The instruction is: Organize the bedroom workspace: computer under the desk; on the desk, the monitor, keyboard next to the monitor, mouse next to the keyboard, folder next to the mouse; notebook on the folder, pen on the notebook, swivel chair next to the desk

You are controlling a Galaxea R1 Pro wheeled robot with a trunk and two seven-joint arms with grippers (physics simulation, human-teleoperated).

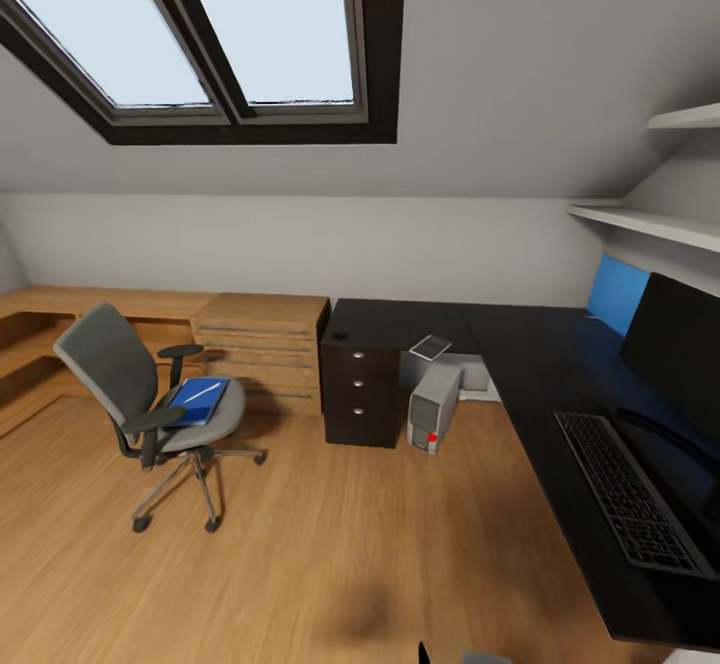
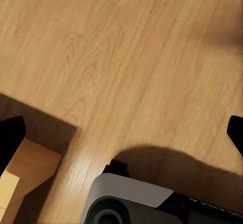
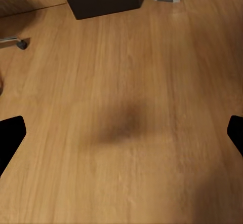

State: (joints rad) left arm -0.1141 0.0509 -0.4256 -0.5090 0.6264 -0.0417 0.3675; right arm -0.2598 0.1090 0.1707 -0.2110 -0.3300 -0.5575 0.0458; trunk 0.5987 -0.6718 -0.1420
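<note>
Wooden floor under both spread-open grippers, left gripper (image 2: 121, 133) and right gripper (image 3: 121, 133); blue folder (image 1: 197, 401) far off, left-middle, slanting across swivel chair (image 1: 135, 384) seat, nearer left arm.

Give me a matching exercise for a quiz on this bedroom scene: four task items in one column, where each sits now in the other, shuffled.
Things:
1. folder
2. keyboard
3. computer
4. mouse

Places:
A. on the floor under the desk, beside the dark drawers
B. on the seat of the swivel chair
C. on the desk's far left corner, above the drawers
D. on the desk's near wing, in front of the monitor

Pairs: 1-B, 2-D, 3-A, 4-C
</note>
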